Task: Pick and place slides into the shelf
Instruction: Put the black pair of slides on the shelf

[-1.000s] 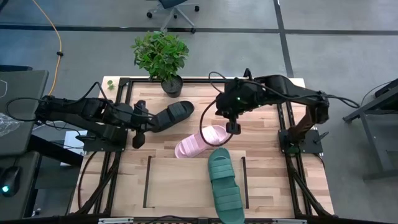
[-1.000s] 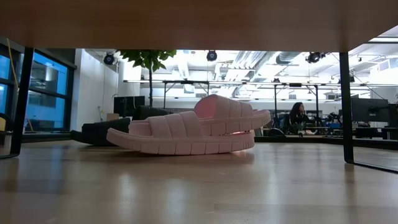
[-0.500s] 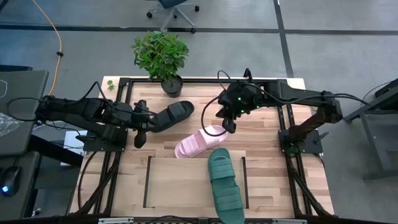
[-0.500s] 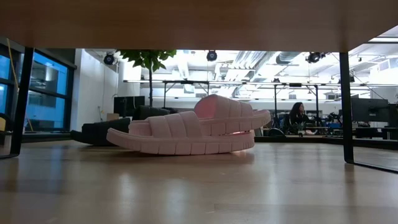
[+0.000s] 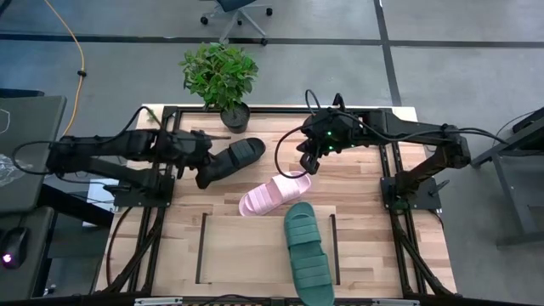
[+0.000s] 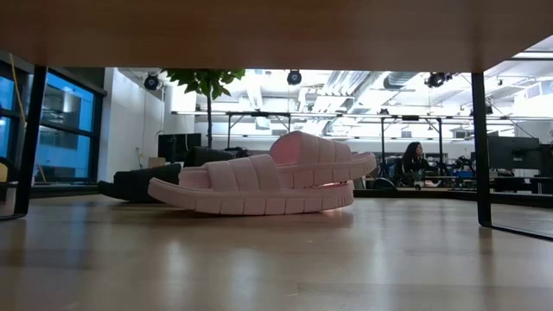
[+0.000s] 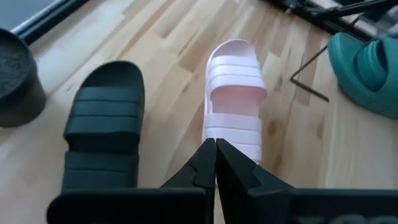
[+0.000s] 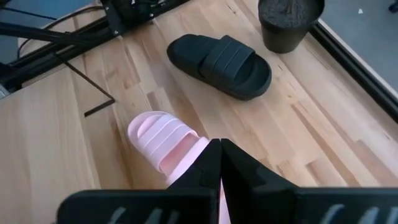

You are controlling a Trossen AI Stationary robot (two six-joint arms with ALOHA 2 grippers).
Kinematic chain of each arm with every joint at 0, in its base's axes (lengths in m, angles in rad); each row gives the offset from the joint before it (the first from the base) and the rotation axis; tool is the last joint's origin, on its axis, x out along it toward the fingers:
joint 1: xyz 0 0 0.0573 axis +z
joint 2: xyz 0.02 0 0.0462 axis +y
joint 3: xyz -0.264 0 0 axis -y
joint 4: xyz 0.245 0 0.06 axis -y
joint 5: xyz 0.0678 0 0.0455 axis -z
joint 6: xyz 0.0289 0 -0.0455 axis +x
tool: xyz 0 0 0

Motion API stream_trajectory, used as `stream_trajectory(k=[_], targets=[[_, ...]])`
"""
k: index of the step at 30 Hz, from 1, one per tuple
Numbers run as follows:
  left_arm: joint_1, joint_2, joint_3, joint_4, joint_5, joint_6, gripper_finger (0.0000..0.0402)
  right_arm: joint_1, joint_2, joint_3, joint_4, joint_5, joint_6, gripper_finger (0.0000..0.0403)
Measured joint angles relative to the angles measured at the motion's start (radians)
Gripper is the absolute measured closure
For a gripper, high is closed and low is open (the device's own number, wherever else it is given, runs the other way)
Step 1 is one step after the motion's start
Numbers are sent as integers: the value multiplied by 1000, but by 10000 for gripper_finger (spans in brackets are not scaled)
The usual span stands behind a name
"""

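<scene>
Three pairs of slides lie sole down on the wooden table. The black pair [image 5: 235, 158] is far left of centre. The pale pink pair [image 5: 274, 193] is at the middle. The teal-green pair [image 5: 307, 251] lies along the right part of the shelf [image 5: 246, 251], a light-wood panel between thin black rails. My left gripper [image 7: 216, 142] is shut and hangs above the black pair's near end [image 5: 202, 174], touching nothing. My right gripper [image 8: 220, 142] is shut and hovers over the pink pair's far end [image 5: 303, 167]. The low view shows the pink pair [image 6: 259, 186] with no gripper on it.
A potted plant [image 5: 223, 78] stands at the table's far edge, just behind the black pair. A black outer frame [image 5: 393, 170] runs round the table. The shelf's left and middle parts are bare wood.
My left gripper has swung toward the table's far edge and right, coming over the black pair's near end, and has rolled a little. My right gripper has sunk and rolled above the pink pair's far end, shifting slightly toward the table's far edge. Both stay shut. The slides have not moved.
</scene>
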Motion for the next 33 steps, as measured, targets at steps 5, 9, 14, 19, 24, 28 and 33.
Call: stream_trajectory(k=[5,9,14,19,24,28,33], targets=[[88,-4,-67,176,106,-26,401,-4,0,0,1,1,-66,403],[129,-3,-151,348,191,-94,401,-28,0,0,-22,-6,-121,403],[139,-3,-238,444,183,-170,401,-85,0,0,-71,-38,-191,403],[139,-8,-324,464,162,-253,401,-125,-11,-9,-88,-59,-239,403],[139,-31,-403,573,139,-309,401,-153,-113,-133,-10,-89,-222,403],[139,-44,-432,590,102,-344,401,-183,-236,-271,104,-157,-167,403],[172,-45,-464,598,90,-395,401,-201,-358,-373,175,-174,-103,403]])
